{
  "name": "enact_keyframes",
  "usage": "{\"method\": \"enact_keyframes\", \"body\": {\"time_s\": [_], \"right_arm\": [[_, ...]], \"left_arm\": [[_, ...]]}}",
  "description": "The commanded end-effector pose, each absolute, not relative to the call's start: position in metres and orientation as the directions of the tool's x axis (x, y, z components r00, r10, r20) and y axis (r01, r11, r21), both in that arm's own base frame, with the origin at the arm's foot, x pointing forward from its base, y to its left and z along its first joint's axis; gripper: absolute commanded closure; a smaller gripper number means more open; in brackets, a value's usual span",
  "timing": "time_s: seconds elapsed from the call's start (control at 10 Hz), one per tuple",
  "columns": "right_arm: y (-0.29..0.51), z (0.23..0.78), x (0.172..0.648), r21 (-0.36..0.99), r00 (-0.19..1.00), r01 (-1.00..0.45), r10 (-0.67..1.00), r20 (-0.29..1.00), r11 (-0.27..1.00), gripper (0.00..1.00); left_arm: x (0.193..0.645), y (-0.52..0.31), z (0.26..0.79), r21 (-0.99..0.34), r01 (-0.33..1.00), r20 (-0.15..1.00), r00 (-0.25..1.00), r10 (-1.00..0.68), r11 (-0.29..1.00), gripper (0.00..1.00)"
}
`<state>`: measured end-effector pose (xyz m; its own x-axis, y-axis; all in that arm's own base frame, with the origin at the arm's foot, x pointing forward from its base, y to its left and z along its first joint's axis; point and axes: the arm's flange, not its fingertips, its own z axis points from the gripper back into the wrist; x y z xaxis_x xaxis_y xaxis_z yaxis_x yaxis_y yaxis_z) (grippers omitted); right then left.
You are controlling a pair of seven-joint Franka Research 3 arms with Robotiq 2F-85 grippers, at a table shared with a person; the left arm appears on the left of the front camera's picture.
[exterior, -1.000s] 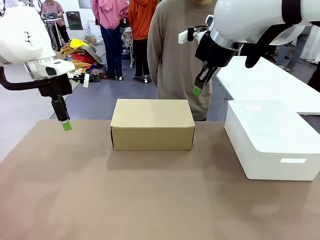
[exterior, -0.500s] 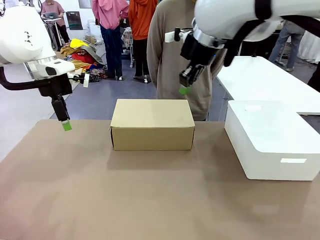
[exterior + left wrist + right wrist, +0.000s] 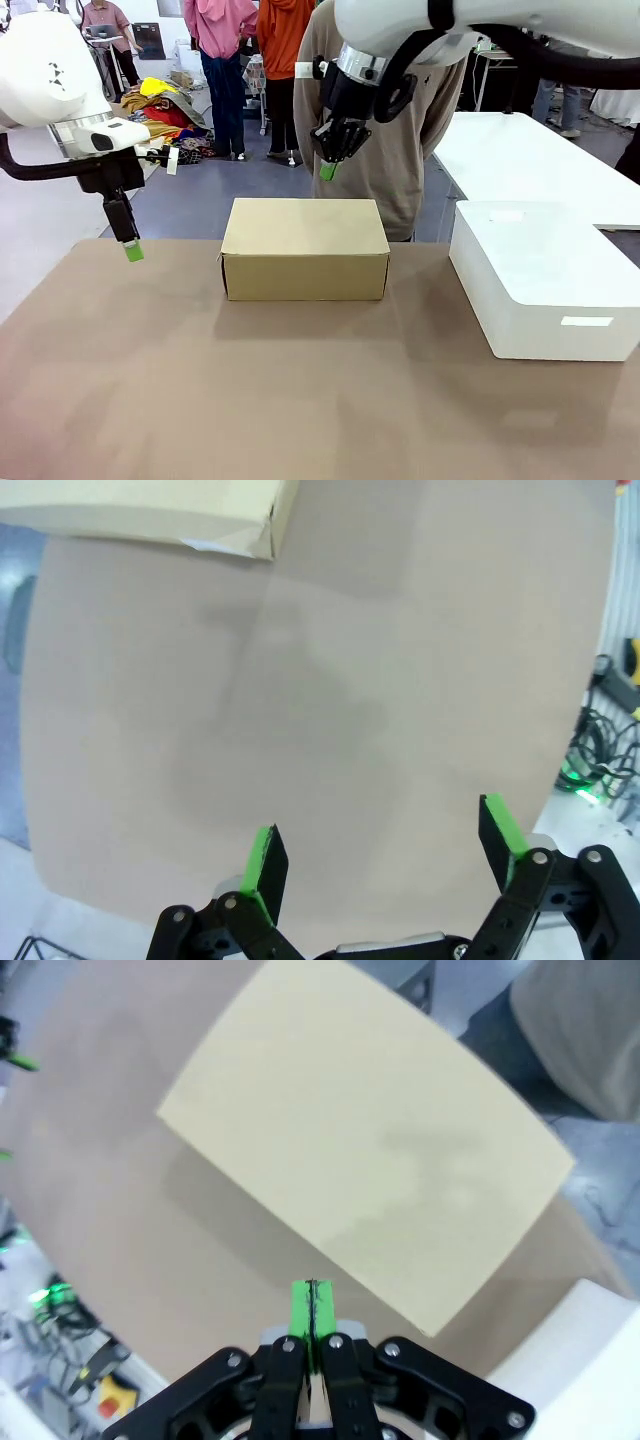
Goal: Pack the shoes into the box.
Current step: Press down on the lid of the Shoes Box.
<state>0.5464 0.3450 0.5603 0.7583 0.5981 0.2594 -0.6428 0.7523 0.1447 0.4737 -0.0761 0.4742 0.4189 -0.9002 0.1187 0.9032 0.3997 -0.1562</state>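
Note:
The box (image 3: 305, 250) is brown cardboard and stands closed at the middle of the table, its lid flat. The shoes are out of view. My right gripper (image 3: 328, 170) hangs shut and empty in the air above the box's near side. In the right wrist view its green pads (image 3: 311, 1295) press together just short of the box's near edge. My left gripper (image 3: 130, 245) hovers over the table's left end, well left of the box. In the left wrist view it (image 3: 380, 830) is open with nothing between its fingers, and a corner of the box (image 3: 150, 510) shows at the top.
A larger white box (image 3: 540, 280) sits on the right side of the table. A person (image 3: 370, 130) in a beige top stands right behind the brown box at the far edge. The brown tabletop (image 3: 300, 400) in front of the box is bare.
My right arm has swung left, from above the gap between the two boxes to above the brown box's near side, still shut. The left arm has not moved.

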Motion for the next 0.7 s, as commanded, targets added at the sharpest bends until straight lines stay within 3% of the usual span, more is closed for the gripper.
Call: {"method": "enact_keyframes", "body": {"time_s": [0.0,0.3,0.6], "right_arm": [[0.374,0.561,0.569,0.095,0.804,-0.581,0.551,0.222,0.808,1.00],[0.392,0.536,0.599,0.074,0.844,-0.501,0.468,0.262,0.862,1.00],[0.398,0.516,0.623,0.065,0.862,-0.478,0.454,0.224,0.876,1.00]], "left_arm": [[0.472,-0.073,0.476,-0.165,0.907,0.130,0.410,-0.903,0.388,0.00],[0.472,-0.073,0.476,-0.165,0.907,0.130,0.410,-0.903,0.388,0.00],[0.472,-0.073,0.476,-0.165,0.907,0.130,0.410,-0.903,0.388,0.00]]}}
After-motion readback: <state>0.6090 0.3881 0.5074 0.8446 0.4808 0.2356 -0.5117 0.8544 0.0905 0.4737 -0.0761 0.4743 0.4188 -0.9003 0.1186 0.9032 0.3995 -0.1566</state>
